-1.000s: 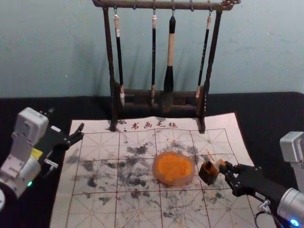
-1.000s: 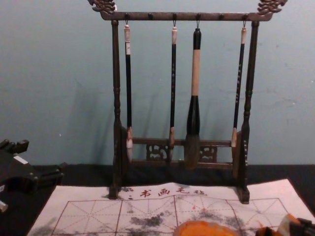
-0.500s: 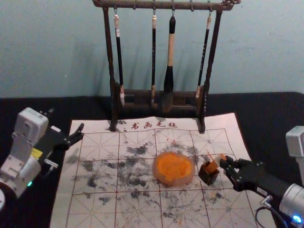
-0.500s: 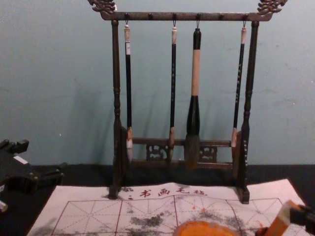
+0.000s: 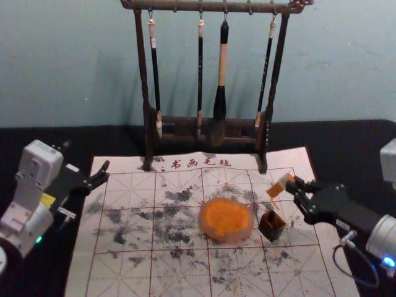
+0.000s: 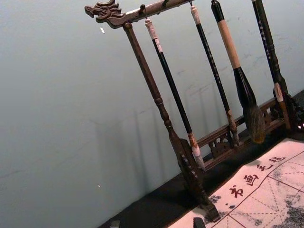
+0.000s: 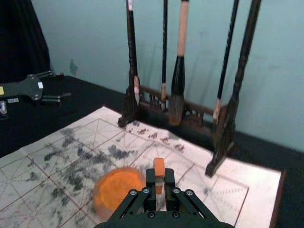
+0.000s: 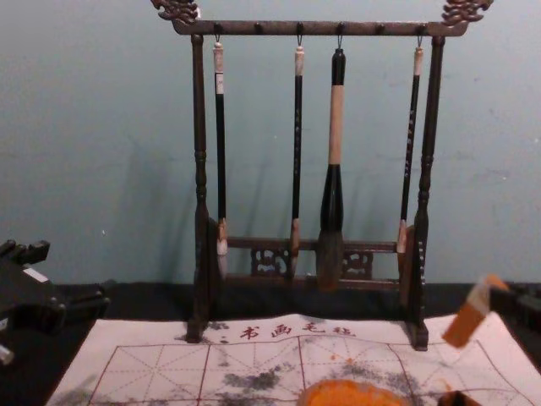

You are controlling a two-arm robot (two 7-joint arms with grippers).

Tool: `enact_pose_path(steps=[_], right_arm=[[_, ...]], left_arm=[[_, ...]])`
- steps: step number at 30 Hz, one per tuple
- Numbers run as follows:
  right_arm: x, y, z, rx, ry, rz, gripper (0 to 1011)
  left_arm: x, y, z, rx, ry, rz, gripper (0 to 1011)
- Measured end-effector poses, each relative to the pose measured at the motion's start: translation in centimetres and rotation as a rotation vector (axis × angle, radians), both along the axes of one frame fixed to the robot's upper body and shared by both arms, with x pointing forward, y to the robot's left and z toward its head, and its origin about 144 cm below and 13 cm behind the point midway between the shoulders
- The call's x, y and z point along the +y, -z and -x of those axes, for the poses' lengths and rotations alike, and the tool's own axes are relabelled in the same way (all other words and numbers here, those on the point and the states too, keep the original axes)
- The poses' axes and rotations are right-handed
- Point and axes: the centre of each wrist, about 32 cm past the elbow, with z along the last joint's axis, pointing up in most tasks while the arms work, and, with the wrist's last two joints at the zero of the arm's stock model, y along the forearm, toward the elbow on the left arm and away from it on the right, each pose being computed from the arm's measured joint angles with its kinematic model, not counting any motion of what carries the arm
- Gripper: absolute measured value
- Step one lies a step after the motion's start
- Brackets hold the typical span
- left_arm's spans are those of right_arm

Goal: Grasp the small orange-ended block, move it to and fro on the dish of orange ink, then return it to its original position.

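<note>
My right gripper (image 5: 293,184) is shut on the orange-ended block (image 5: 278,187) in the head view, holding it tilted in the air above and behind the small dark box (image 5: 271,226). In the right wrist view the block (image 7: 159,167) stands between the fingertips of the right gripper (image 7: 159,176). The chest view shows the block (image 8: 465,326) slanting, its orange lower end clear of the mat. The dish of orange ink (image 5: 226,219) lies left of the box. My left gripper (image 5: 105,173) is parked, open, at the mat's left edge.
A dark wooden rack (image 5: 210,121) with several hanging brushes stands behind the marked white mat (image 5: 133,272). The mat lies on a black-covered table (image 5: 37,139), and a wall rises behind it.
My right gripper has risen and moved back with the block, which has come up out of the dark box. The left arm has stayed still.
</note>
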Motion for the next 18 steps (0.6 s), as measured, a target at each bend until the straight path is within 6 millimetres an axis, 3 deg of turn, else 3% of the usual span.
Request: enact_pose_path(steps=[18], right_arm=[[2.8,-2.2,-3.5,-0.045,-0.125,0.199,57]], left_arm=[[0.0,0.0,0.0,0.000,0.000,0.000,1001]])
